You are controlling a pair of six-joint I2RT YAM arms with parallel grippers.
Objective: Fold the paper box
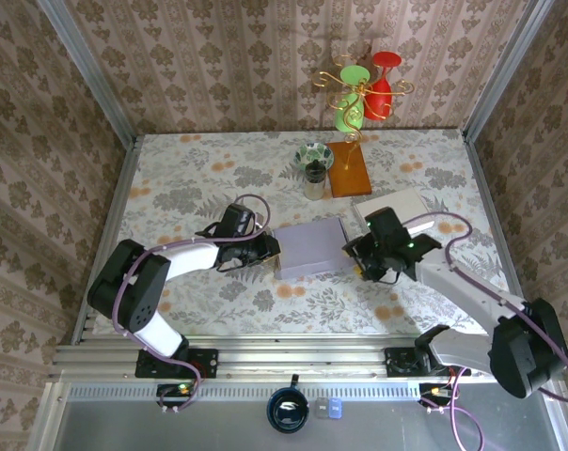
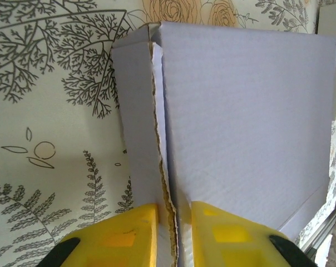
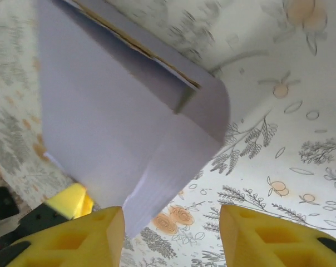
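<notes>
I've got the paper box mid-table, lavender, broad face up. The left gripper is at the box's 9 o'clock edge. On the left wrist cam its yellow fingers are pinched narrow on a ragged-edged cardboard wall, w/ the sheet sandwiched btwn them. The right gripper is at the box's 3 o'clock side. On the right wrist cam its fingers stand wide apart, gripping nothing. A folded corner of the box hangs over the gap & reaches the finger at approx 7 o'clock in that frame; can't tell if they touch. A flat white box lies near, at the paper box's 2 o'clock. At 12 to 1 o'clock, side by side, are a patterned bowl & a wooden base w/ a wire rack carrying a red glass.
</notes>
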